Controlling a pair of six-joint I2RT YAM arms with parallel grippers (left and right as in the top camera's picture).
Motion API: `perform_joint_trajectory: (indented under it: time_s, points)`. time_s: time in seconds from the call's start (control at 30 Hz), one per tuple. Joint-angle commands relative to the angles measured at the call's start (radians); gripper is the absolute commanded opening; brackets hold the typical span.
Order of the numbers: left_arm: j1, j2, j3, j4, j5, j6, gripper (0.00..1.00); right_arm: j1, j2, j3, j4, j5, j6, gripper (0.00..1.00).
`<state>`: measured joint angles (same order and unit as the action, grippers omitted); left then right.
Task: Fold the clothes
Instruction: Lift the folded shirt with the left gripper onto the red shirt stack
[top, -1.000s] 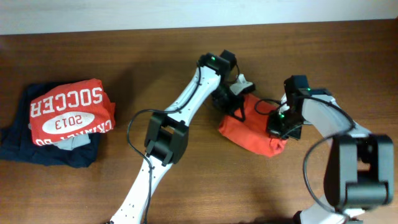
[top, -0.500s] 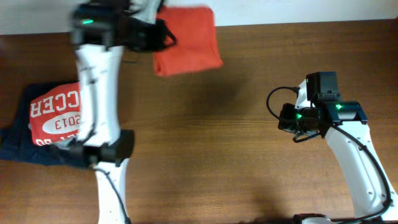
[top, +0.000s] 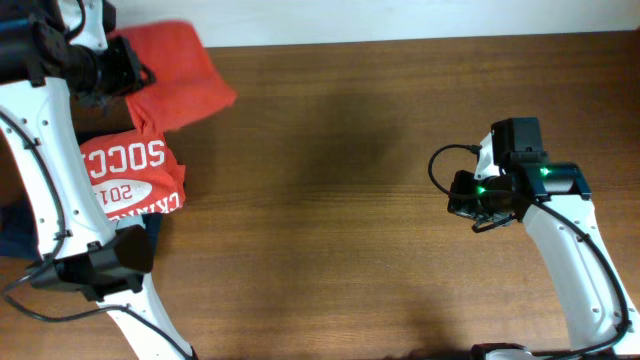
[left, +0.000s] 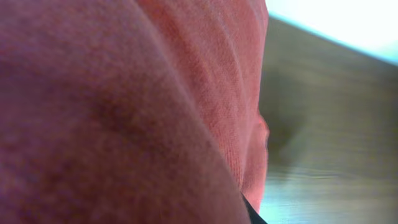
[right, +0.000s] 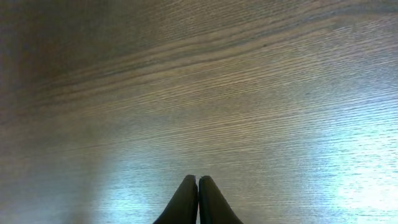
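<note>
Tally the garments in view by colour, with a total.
orange-red T-shirt: 1
red shirt with white print: 1
dark navy garment: 1
light blue-grey garment: 1
Total: 4

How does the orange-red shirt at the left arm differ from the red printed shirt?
The orange-red shirt hangs from the left gripper and shows a plain face. The red printed shirt lies on the navy garment and shows white SOCCER lettering. Both look folded.
</note>
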<state>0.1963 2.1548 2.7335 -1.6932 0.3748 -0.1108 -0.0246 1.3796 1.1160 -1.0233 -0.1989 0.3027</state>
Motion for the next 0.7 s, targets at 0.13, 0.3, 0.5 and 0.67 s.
perform_joint_trajectory:
  time_s: [0.13, 0.3, 0.5, 0.67]
  points:
    - [-0.006, -0.399, -0.293, 0.005, -0.154, 0.042, 0.01, -0.003, -0.011, 0.011, -0.010, 0.015, -0.007, 0.08]
    - [0.036, -0.515, -0.577, 0.101, 0.055, 0.219, 0.00, -0.003, -0.011, 0.011, -0.010, 0.015, -0.007, 0.09]
    - [0.242, -0.429, -0.790, 0.231, 0.322, 0.358, 0.01, -0.003, -0.011, 0.011, -0.018, 0.004, -0.007, 0.08]
    - [0.422, -0.278, -0.807, 0.221, 0.398, 0.494, 0.02, -0.003, -0.011, 0.011, -0.014, 0.004, -0.007, 0.08]
